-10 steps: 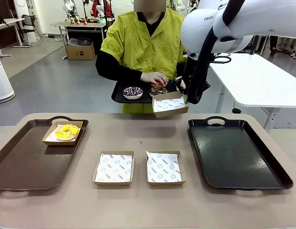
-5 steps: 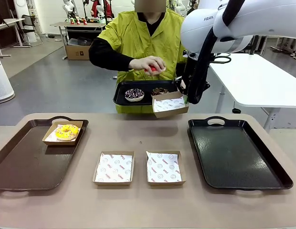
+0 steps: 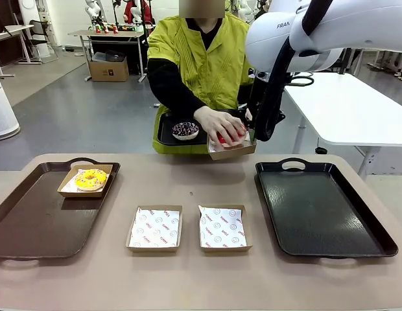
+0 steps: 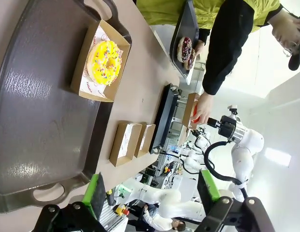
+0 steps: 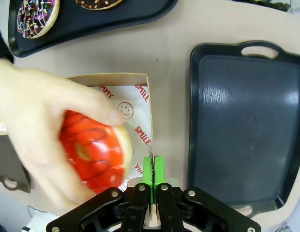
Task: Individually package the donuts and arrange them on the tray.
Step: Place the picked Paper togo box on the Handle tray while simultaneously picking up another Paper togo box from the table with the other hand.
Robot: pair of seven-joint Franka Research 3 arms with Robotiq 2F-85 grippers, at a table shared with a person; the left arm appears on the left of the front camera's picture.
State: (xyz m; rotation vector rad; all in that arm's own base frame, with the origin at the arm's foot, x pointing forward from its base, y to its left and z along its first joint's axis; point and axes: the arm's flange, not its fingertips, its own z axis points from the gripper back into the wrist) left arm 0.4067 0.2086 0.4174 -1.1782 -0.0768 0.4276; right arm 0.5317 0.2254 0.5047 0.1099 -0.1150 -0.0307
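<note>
Right claw (image 5: pixel 153 170) pinched shut on box (image 5: pixel 116 76) wall. Hand (image 5: pixel 38 121) holds red donut (image 5: pixel 94 150) just over box. Left claw (image 4: pixel 151 191) wide, well left of box, beyond edge of tray (image 4: pixel 34 121) with yellow donut (image 4: pixel 104 60).

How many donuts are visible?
4: yellow donut in a box on the left tray; red donut in the person's hand; dark donut and brown donut on the person's tray.
</note>
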